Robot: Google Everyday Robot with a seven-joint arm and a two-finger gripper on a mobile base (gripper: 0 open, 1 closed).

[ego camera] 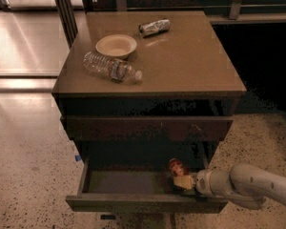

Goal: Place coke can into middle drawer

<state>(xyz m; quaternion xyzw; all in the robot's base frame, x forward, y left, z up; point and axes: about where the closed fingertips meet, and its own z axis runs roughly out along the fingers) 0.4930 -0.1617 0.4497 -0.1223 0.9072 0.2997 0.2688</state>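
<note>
The middle drawer (133, 202) is pulled out at the bottom of the cabinet, one drawer open under one shut drawer front (148, 128). The arm (250, 185) comes in low from the right, crossing the drawer's right front corner. The hand (181, 179) sits inside at the right end, opening around the coke can (177, 166), which stands roughly upright just above the pale fingers (185, 182), over the greyish floor. The overhanging cabinet shadows the space behind it. Up on the surface (195, 66), three things, well clear of the action: one pale bowl (116, 45), one clear water bottle (112, 68) on its side just in front of it, and one silver can (154, 27) lying near the back edge. That makes two cans in all.
</note>
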